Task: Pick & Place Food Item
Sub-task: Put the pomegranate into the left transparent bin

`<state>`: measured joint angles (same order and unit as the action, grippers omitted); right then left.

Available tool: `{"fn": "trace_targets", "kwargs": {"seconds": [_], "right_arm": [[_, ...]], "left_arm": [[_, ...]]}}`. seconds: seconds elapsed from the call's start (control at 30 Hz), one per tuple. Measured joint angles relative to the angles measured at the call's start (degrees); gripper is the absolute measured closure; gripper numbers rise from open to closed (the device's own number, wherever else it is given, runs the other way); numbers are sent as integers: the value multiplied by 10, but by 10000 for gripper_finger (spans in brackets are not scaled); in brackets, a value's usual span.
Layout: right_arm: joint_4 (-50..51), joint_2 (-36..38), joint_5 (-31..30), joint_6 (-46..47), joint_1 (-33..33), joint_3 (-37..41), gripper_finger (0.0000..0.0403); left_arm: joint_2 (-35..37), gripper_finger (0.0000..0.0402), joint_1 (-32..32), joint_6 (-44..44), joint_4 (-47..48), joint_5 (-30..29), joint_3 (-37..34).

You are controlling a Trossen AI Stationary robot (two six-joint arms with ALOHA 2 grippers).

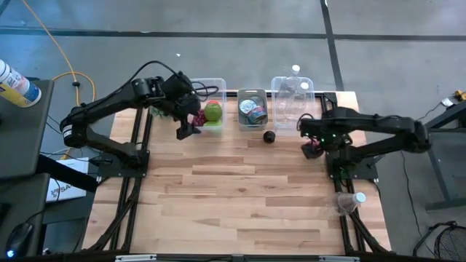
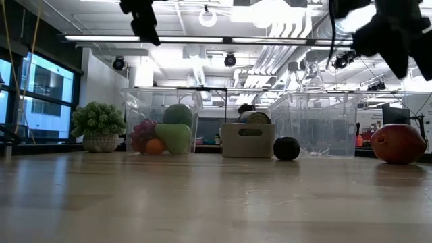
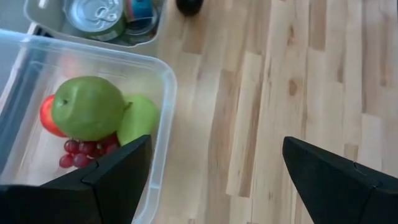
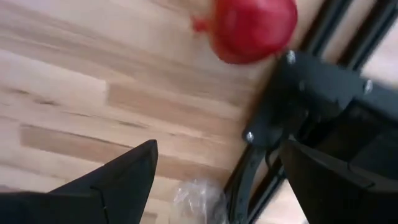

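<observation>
Three bins stand in a row: a clear fruit bin (image 1: 218, 84), a can bin (image 1: 253, 93) and one clear bin (image 1: 312, 91). One pomegranate (image 2: 398, 143) lies on the table (image 1: 240, 196). Left gripper (image 1: 186, 124) and right gripper (image 1: 312, 144) both hang spread, holding nothing.

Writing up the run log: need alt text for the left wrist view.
The left claw, open and empty, hovers over the edge of a clear bin holding a green pear, grapes and a red fruit. Beside it lies bare wooden table; tins sit in a neighbouring tub.
</observation>
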<state>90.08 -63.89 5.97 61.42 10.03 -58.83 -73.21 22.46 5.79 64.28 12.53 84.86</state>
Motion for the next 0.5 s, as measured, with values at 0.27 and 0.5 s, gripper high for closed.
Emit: {"fn": "trace_targets", "kwargs": {"seconds": [0.27, 0.5], "right_arm": [[-25, -2, -66, -19, 95, 101, 74], [-106, -3, -133, -86, 117, 120, 79]], "left_arm": [[0, 50, -21, 4, 3, 0, 0], [0, 51, -37, 7, 4, 0, 0]]}}
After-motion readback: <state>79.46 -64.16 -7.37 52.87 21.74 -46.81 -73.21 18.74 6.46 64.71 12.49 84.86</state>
